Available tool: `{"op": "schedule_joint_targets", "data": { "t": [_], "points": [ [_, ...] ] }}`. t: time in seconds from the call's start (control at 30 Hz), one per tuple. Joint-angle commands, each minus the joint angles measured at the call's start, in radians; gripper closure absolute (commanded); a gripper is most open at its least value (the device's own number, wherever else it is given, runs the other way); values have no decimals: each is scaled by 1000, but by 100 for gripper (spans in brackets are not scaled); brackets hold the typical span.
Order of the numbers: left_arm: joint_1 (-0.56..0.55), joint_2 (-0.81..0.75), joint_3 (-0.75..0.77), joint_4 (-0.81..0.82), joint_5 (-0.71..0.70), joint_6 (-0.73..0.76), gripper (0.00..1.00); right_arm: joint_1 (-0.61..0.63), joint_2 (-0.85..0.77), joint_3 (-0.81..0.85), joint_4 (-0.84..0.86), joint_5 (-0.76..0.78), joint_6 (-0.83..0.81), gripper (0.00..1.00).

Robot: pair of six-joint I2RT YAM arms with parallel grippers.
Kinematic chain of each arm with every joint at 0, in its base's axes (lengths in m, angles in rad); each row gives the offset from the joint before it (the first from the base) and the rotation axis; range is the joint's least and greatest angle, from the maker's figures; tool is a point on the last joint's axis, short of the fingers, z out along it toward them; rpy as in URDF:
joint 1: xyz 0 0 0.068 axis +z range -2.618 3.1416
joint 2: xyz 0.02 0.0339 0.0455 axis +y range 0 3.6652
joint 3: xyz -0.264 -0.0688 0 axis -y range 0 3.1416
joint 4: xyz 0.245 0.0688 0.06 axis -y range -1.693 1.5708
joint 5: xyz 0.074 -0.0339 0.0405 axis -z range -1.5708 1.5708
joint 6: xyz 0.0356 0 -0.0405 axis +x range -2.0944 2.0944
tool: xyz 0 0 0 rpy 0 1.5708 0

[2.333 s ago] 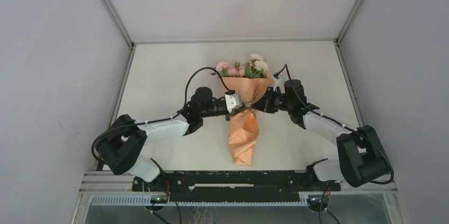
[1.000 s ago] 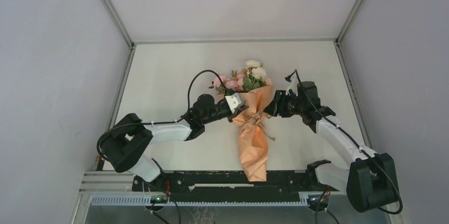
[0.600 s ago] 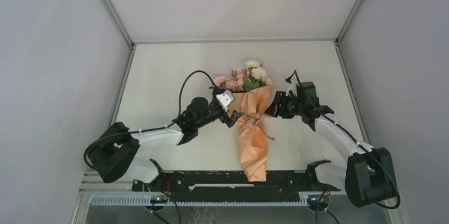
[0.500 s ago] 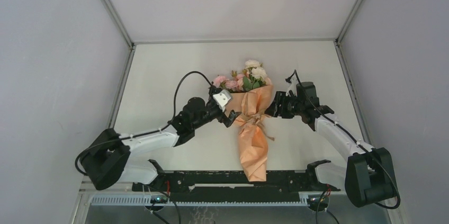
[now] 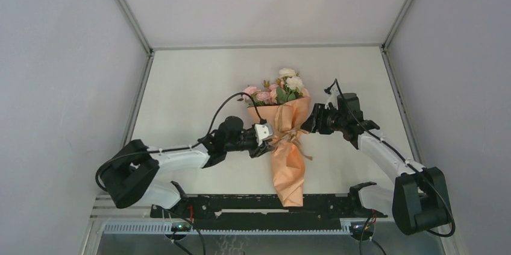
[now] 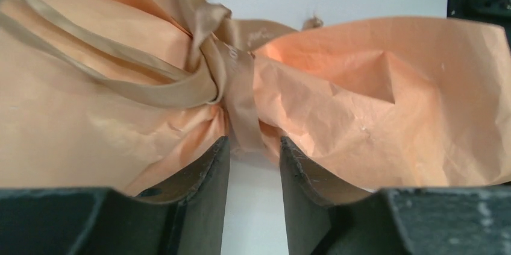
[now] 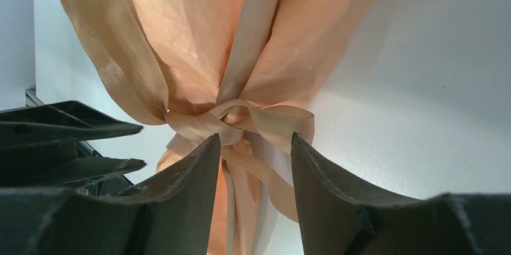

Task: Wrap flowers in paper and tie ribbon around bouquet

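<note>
Bouquet (image 5: pixel 288 140) lies flat at mid-bench, wide end toward the far side and pointed end toward the near edge, between your two arms. The paper (image 5: pixel 289 167) is a crinkled orange-tan cone, pinched to a narrow waist. The flowers (image 5: pixel 278 89) at the wide end are pink on the left and cream-white on the right, with green leaves among them. The ribbon (image 5: pixel 290 136) is tied round the waist, duller and browner than the paper. From the top view you get the whole cone, the blooms and the bare bench (image 5: pixel 193 86), but the tie reads only as a small tan tangle of ribbon with thin tails. The left wrist view adds the flat band (image 6: pixel 243 116) wrapped round the pinch, with long strands running off to the left over the paper. The blooms are out of that frame. The right wrist view alone shows the knot (image 7: pixel 232 119), a broad loop standing to its left and tails trailing toward the camera. Your left claw (image 5: pixel 269 144) sits at the waist on the bouquet's left side. Its jaws are part open with bench showing between them, and the band lines up with the gap. I cannot tell whether the tips touch it, and nothing is gripped. Your right claw (image 5: pixel 305 123) is at the bouquet's right side, jaws apart, with the knot just beyond the tips. A ribbon tail crosses the gap, unclamped.
</note>
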Motion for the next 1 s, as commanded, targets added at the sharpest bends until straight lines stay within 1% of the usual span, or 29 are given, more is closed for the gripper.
{"op": "schedule_joint_targets", "data": {
  "t": [0.0, 0.1, 0.17, 0.2, 0.27, 0.3, 0.37, 0.4, 0.6, 0.7, 0.8, 0.83, 0.87, 0.97],
  "points": [
    [-15, 64, 39, 70, 34, 30, 59, 1, -20, -16, 40, -7, 3, 44],
    [-19, 91, 51, 65, 35, 50, 59, 1, -15, -22, 51, -15, 4, 45],
    [-25, 103, 62, 40, 69, 80, 55, 1, -8, -24, 58, -19, 6, 45],
    [-28, 110, 71, 28, 68, 86, 53, 1, -5, -24, 60, -18, 6, 45],
    [-28, 127, 91, 15, 50, 76, 51, 1, 0, -24, 66, -23, 6, 45],
    [-28, 133, 98, 13, 37, 70, 53, 1, 1, -24, 67, -28, 7, 45],
    [-28, 137, 105, 11, 30, 71, 62, 1, -4, -24, 70, -35, 5, 45],
    [-29, 141, 106, 7, 29, 72, 64, 1, -6, -25, 67, -34, 5, 45],
    [-28, 175, 138, 2, -37, 38, 64, -1, -27, -24, 50, -31, -6, 45],
    [-29, 181, 145, -11, -18, 54, 60, -1, -32, -25, 42, -26, -11, 45],
    [-32, 202, 167, -25, -55, 40, 59, 0, -31, -24, 45, -33, -13, 45],
    [-33, 208, 173, -30, -61, 40, 62, -1, -29, -24, 46, -36, -13, 45],
    [-33, 212, 177, -35, -57, 41, 67, 0, -28, -24, 47, -37, -13, 45],
    [-33, 205, 172, -45, -11, 64, 98, 0, -25, -24, 42, -35, -14, 45]
  ]
}}
